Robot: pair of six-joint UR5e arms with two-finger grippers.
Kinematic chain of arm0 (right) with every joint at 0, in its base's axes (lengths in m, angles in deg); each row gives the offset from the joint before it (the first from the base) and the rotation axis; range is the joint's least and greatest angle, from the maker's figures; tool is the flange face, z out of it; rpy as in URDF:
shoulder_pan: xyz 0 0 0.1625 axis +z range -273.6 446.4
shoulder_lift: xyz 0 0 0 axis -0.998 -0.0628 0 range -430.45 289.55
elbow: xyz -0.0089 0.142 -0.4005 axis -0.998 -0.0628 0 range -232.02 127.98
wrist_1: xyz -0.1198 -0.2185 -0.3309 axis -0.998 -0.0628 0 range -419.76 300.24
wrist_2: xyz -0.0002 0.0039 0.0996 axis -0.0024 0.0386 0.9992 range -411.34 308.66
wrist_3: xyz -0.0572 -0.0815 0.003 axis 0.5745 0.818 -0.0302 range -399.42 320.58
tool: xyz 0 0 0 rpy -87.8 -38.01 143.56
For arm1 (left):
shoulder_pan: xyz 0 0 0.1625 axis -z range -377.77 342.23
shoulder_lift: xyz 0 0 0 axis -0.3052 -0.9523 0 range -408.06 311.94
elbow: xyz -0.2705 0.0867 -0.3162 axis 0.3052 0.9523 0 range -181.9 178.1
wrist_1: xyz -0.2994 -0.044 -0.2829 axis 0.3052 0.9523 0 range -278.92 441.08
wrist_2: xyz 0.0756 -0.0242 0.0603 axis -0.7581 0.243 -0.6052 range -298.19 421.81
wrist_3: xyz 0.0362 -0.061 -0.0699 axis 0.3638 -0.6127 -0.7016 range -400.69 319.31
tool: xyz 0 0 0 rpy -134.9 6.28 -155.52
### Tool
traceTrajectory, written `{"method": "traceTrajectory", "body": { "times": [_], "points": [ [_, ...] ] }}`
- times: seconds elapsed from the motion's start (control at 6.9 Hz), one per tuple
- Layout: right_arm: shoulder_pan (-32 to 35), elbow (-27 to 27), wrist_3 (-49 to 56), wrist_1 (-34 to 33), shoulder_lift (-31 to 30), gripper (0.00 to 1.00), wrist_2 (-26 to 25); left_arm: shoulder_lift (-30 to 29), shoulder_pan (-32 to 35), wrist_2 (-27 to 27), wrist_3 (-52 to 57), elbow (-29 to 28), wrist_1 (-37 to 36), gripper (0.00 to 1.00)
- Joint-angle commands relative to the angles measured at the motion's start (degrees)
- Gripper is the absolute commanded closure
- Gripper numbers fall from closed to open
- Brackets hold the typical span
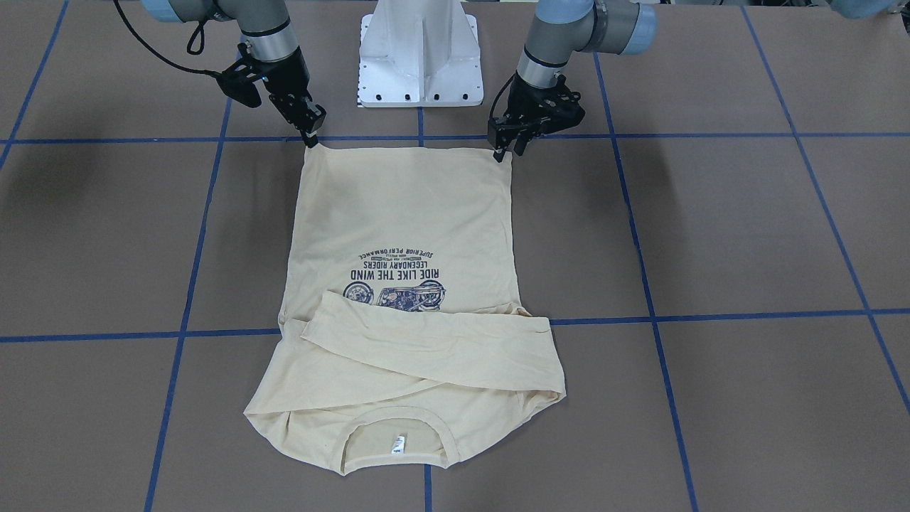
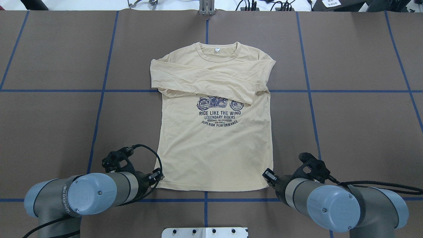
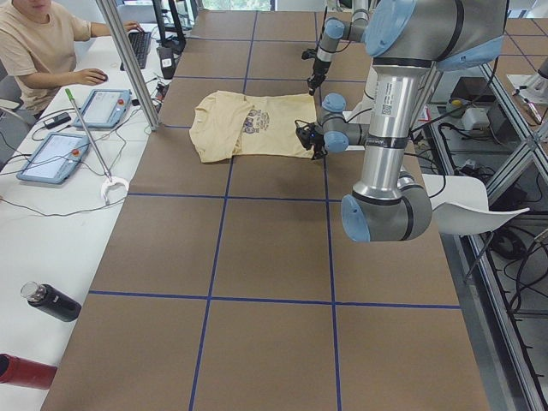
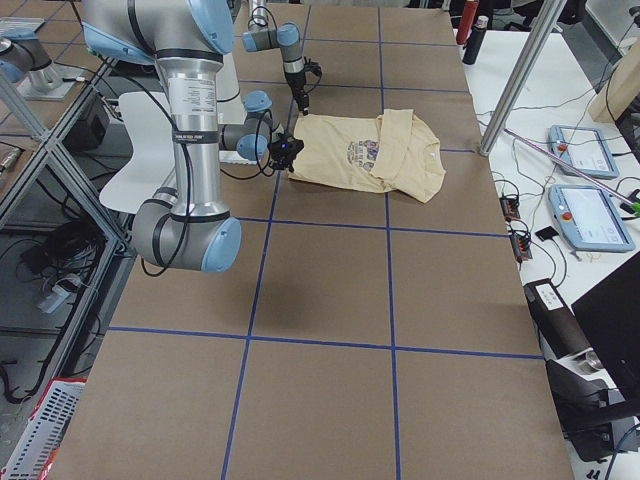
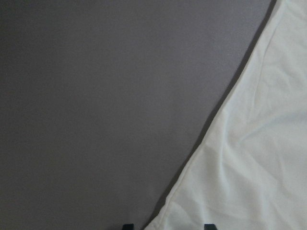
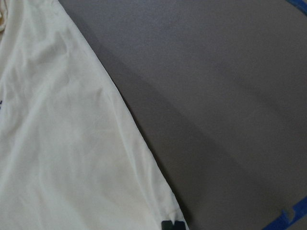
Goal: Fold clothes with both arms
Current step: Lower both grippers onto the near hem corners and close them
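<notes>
Left gripper point(image 1: 510, 149) straddles shirt point(image 1: 405, 213) hem corner, jaws apart; right gripper point(image 1: 311, 136) pinches the other, likely for folding hem toward collar point(image 1: 398, 427).

Brown table point(image 1: 746, 235) gridded with blue tape point(image 1: 711, 316); white desk point(image 3: 43, 248) alongside.

T-shirt point(image 1: 398, 213): upper part of the motorcycle print covered by the crossed sleeves point(image 1: 426, 345); tag point(image 1: 398, 445) lettering too small to be read. Left gripper point(image 5: 167, 226) and right gripper point(image 6: 173, 225): in the wrist views only fingertips point(image 5: 207, 226) are seen, cut by the lower edge. In the overhead view both are largely masked by the left arm point(image 2: 89, 195) and right arm point(image 2: 330, 205), themselves cropped by the frame. Pedestal base point(image 1: 419, 50) cropped at the top edge.
</notes>
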State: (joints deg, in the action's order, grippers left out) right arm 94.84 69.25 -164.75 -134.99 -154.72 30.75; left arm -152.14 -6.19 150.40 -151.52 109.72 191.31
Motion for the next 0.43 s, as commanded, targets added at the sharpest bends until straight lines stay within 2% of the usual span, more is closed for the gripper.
{"method": "traceTrajectory", "body": {
  "times": [0.0,0.29],
  "points": [
    [0.0,-0.06,0.0,0.0,-0.01,1.0,0.0,-0.43,-0.5,0.0,-0.09,-0.44,-1.07,0.43],
    [0.0,-0.15,0.0,0.0,-0.02,1.0,0.0,-0.52,-1.12,0.0,-0.09,-0.88,-1.07,0.43]
  ]
}}
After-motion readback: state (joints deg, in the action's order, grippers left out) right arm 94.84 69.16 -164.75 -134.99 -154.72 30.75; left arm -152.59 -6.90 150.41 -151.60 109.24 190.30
